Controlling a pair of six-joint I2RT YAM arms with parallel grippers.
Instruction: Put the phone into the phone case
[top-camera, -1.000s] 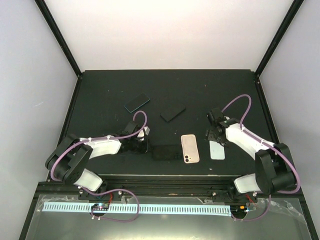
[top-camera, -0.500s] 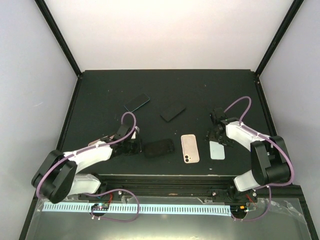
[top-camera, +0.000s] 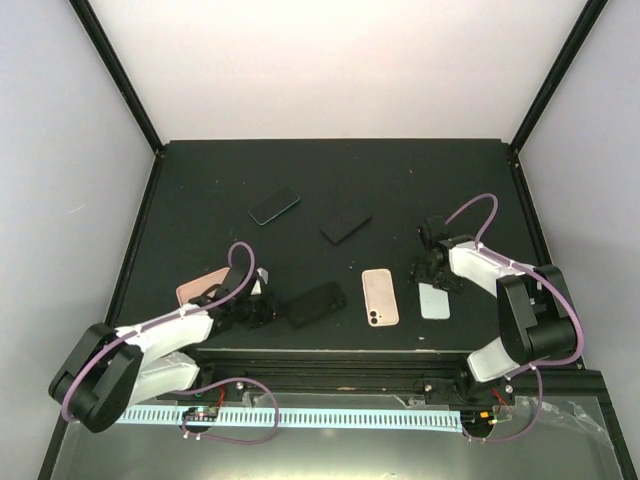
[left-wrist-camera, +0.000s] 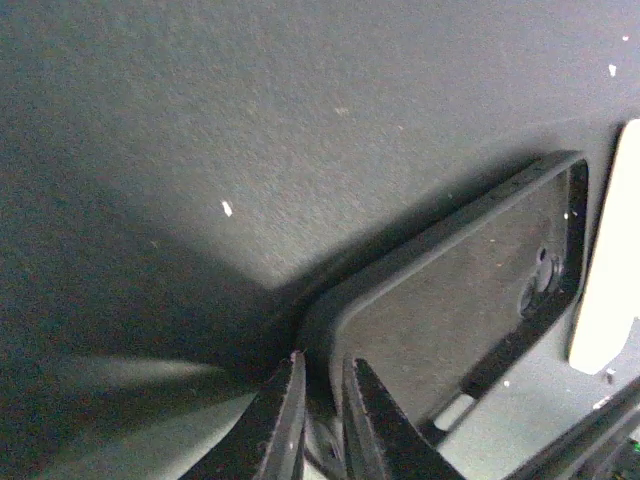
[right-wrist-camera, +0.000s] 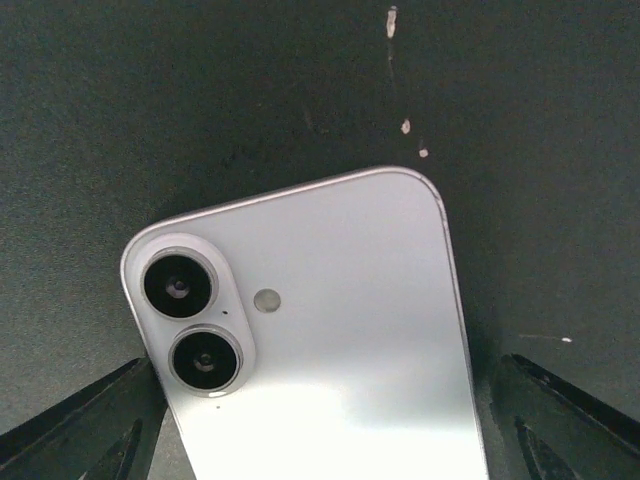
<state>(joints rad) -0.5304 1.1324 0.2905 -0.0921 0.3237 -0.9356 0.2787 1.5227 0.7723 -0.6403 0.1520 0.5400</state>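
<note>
A black phone case (top-camera: 317, 302) lies tilted near the table's front edge. It also shows in the left wrist view (left-wrist-camera: 460, 290). My left gripper (top-camera: 264, 311) is shut on its left rim, one finger (left-wrist-camera: 285, 420) outside the rim and one inside. A pale blue phone (top-camera: 434, 300) lies face down at the right, its two camera lenses showing in the right wrist view (right-wrist-camera: 320, 330). My right gripper (top-camera: 436, 272) is open over its far end, with fingers (right-wrist-camera: 80, 420) on either side and apart from it.
A rose-gold phone (top-camera: 379, 296) lies face down between the case and the blue phone. A pink case or phone (top-camera: 198, 290) lies by my left arm. A dark teal phone (top-camera: 274, 205) and a black one (top-camera: 346, 224) lie farther back.
My left arm has drawn back toward the left front, pulling the black case left and tilting it. The pink item is uncovered. The right gripper has barely moved.
</note>
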